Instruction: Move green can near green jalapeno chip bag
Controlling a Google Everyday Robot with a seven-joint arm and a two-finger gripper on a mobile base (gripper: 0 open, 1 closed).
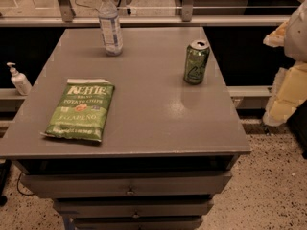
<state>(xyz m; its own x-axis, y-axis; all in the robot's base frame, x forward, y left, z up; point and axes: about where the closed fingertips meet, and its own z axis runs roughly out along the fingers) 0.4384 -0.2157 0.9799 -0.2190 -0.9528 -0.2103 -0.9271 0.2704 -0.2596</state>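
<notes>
The green can [196, 62] stands upright on the grey table [158, 123], near its right edge toward the back. The green jalapeno chip bag [81, 109] lies flat near the table's front left, far from the can. My gripper [287, 96] shows as pale, yellowish parts at the right edge of the view, off the table and to the right of the can, touching nothing.
A clear plastic bottle [110, 24] stands at the table's back, left of centre. A white pump dispenser [19, 79] sits on a ledge to the left. Drawers [129, 185] run below the table's front edge. A speckled floor [273, 186] lies to the right.
</notes>
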